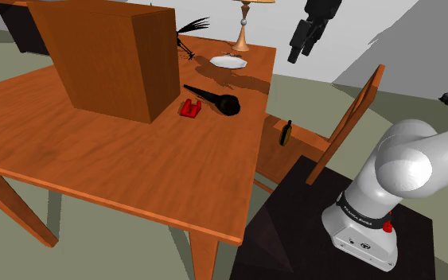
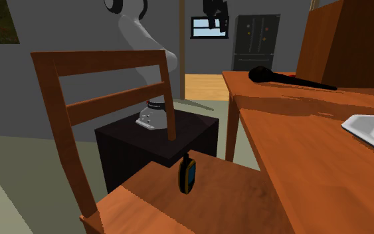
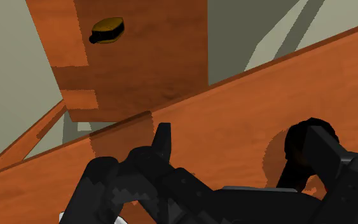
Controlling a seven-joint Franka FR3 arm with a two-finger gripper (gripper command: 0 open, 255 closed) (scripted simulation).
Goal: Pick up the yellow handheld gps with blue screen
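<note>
The table (image 1: pixel 134 167) stood beside the chair (image 1: pixel 349 119), whose seat ran off the second exterior view's bottom edge. Well above the chair hung the hand (image 1: pixel 295 54), fingers spread, its wrist cropped. The yellow gps (image 2: pixel 187 175) stood on edge on the chair's seat, its blue screen seen slantwise.

Yellow handheld GPS (image 2: pixel 187 175) with blue screen, upright on edge on the wooden chair seat (image 2: pixel 228 199)

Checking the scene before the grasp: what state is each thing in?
yellow gps: standing on edge on the chair seat, unheld.
gripper: open, empty, raised high.
black handled tool: lying flat on the table.
lamp: upright.
white plate: flat on the table.
</note>
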